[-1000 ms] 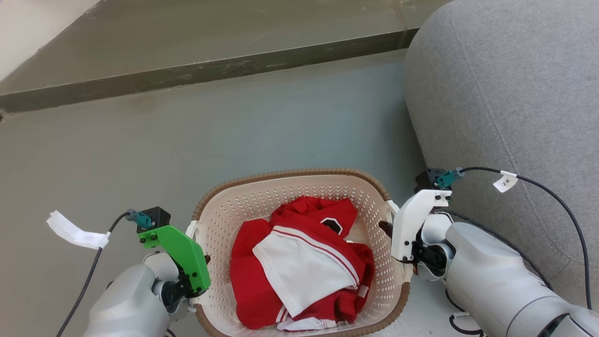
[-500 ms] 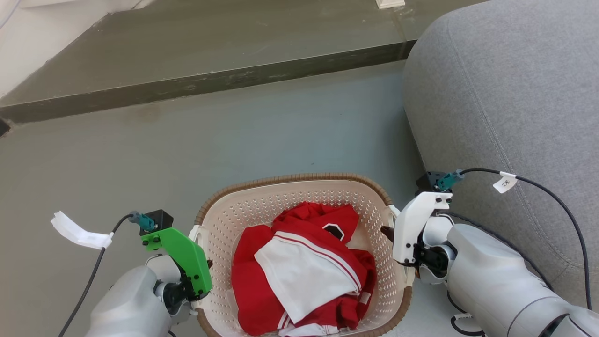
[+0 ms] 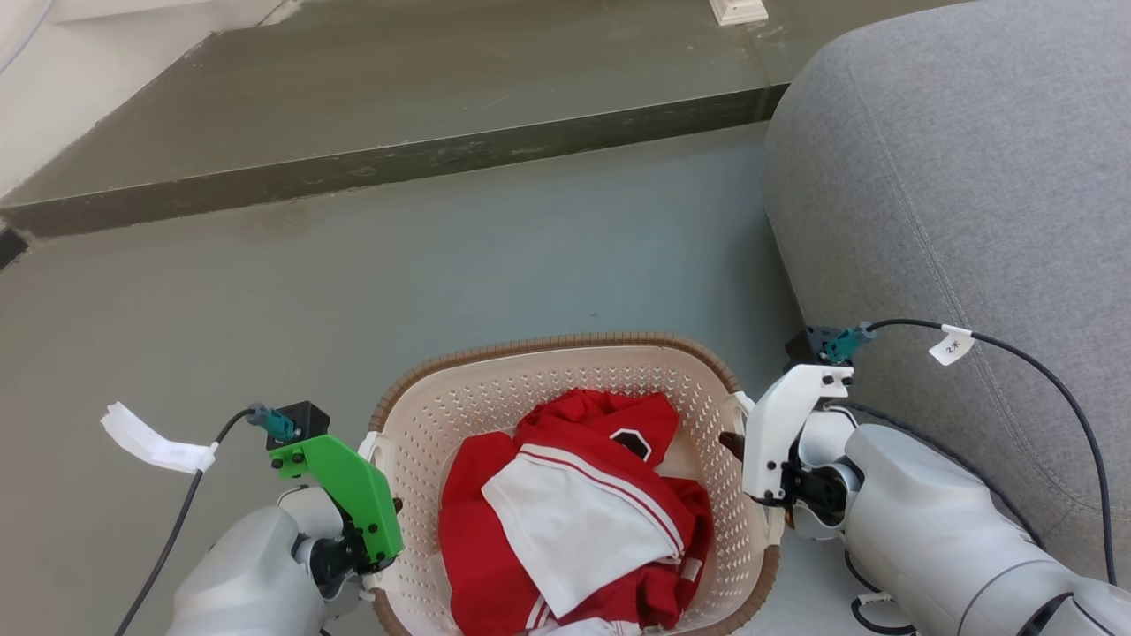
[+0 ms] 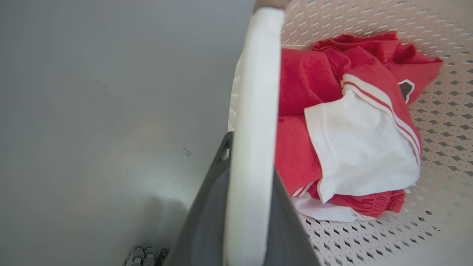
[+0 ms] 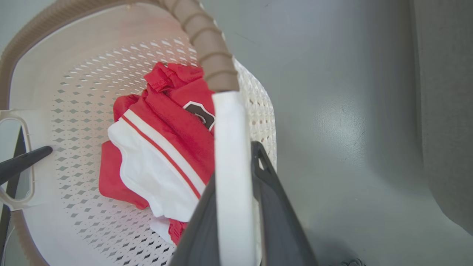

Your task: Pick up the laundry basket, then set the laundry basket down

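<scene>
Over grey floor (image 3: pixel 442 265), left gripper (image 4: pixel 250 159) and right gripper (image 5: pixel 236 162) clamp the perforated laundry basket (image 3: pixel 548 380).

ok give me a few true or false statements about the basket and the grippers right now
1. The left gripper clamps a white handle of the laundry basket. True.
2. The laundry basket is empty. False: red and white clothes lie in it.
3. The right gripper is shut on the opposite handle. True.
4. The grey cushion is on the robot's left. False: it is on the robot's right, beside the right arm.
</scene>
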